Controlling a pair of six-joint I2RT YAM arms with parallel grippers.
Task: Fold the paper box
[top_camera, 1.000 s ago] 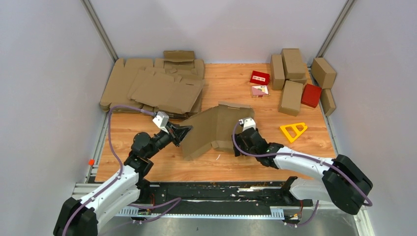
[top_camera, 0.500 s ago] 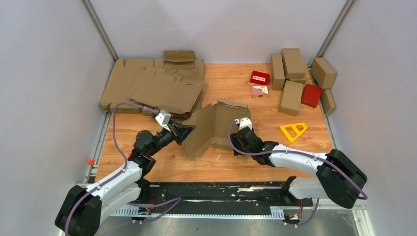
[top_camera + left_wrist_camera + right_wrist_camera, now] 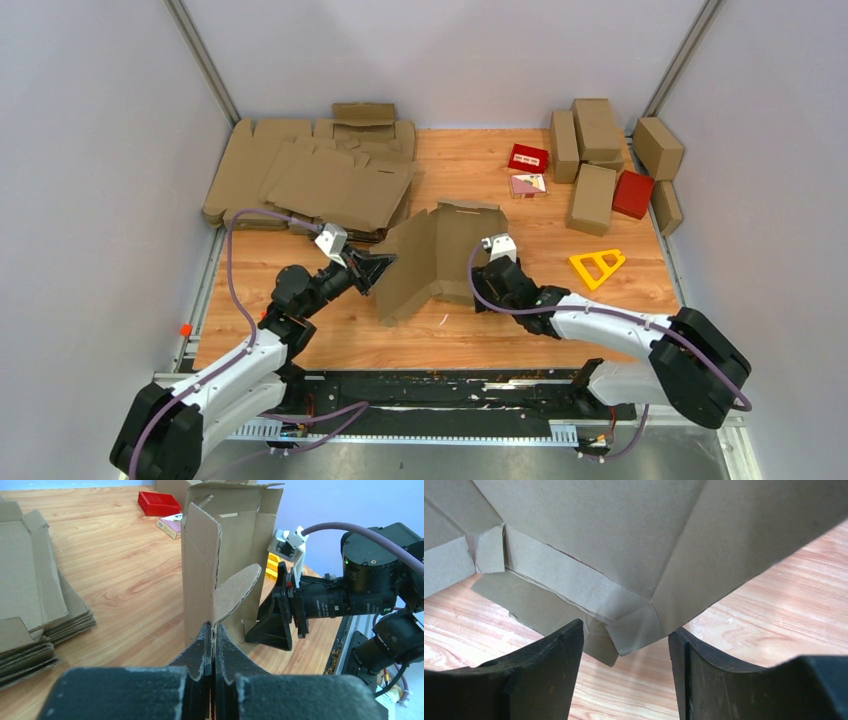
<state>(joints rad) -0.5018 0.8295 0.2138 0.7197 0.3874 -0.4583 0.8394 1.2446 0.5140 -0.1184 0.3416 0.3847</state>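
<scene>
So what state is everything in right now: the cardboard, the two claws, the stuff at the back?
paper box: half folded, panels standing up from the table.
left gripper: shut on a flap of the paper box.
right gripper: open, a box corner between its fingers, not clamped.
flat blanks: unfolded, stacked.
finished brown boxes: closed.
yellow triangle: lying flat.

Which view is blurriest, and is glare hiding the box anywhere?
Left wrist: the left gripper in the foreground is soft, the paper box sharp. Right wrist: slight sheen on its corner fold, nothing hidden. Top external: even light, no glare.
</scene>
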